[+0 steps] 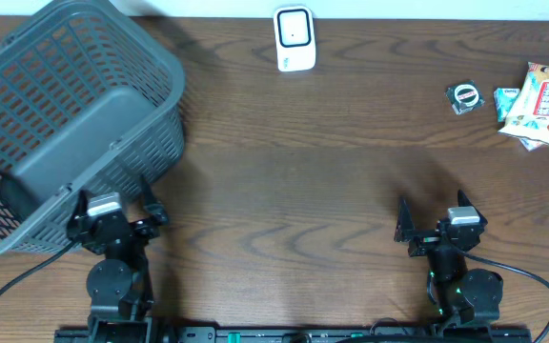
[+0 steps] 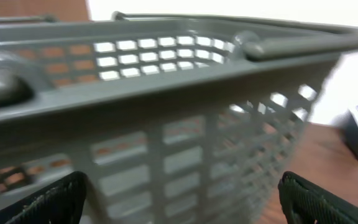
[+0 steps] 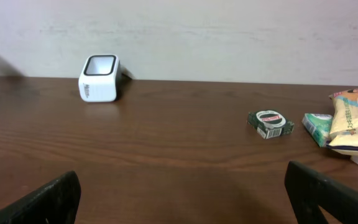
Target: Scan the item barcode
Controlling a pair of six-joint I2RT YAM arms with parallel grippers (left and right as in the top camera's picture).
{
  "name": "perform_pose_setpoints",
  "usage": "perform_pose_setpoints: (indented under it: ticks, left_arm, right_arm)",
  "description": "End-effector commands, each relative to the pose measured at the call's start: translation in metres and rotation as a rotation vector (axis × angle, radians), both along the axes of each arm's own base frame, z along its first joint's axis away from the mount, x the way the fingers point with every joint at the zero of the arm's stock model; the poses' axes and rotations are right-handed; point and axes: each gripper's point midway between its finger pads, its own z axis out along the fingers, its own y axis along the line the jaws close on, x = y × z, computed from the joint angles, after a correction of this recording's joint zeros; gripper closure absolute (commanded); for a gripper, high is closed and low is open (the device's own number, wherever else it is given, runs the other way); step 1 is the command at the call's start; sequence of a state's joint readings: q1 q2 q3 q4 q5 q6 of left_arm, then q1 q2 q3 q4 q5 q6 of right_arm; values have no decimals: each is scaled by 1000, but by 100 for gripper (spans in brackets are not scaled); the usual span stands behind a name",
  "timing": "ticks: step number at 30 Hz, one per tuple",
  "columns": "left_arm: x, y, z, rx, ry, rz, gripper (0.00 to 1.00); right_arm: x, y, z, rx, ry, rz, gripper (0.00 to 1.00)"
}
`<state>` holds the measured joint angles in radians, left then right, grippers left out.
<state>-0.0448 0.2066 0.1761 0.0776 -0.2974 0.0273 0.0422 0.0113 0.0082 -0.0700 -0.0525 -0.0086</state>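
Observation:
A white barcode scanner (image 1: 294,38) (image 3: 99,78) stands at the table's far edge, middle. At the far right lie the items: a small green box with a round label (image 1: 465,96) (image 3: 270,124), a green packet (image 1: 506,98) (image 3: 317,127) and a yellow-and-white snack bag (image 1: 544,103) (image 3: 356,118). My right gripper (image 1: 435,211) (image 3: 182,199) is open and empty near the front right, well short of the items. My left gripper (image 1: 112,208) (image 2: 182,205) is open and empty at the front left, close against the basket's wall.
A large grey plastic basket (image 1: 65,114) (image 2: 179,93) lies tilted at the back left and fills the left wrist view. Bare brown wood lies between the two arms and the scanner.

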Motion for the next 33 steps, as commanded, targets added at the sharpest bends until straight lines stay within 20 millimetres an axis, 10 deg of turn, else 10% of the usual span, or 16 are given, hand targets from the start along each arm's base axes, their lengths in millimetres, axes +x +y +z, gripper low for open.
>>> perform_pose_setpoints:
  ticks: [1, 12, 33]
  left_arm:
    - [-9, 25, 12, 13, -46, 125, 2]
    - [-3, -12, 22, 18, -115, -119, 2]
    - [0, -44, -43, -10, -14, -257, 2]
  right_arm:
    - [0, -2, -1, -8, 0, -8, 1]
    - [0, -2, -1, -8, 0, -8, 1]
    - [0, -2, -1, -8, 0, -8, 1]
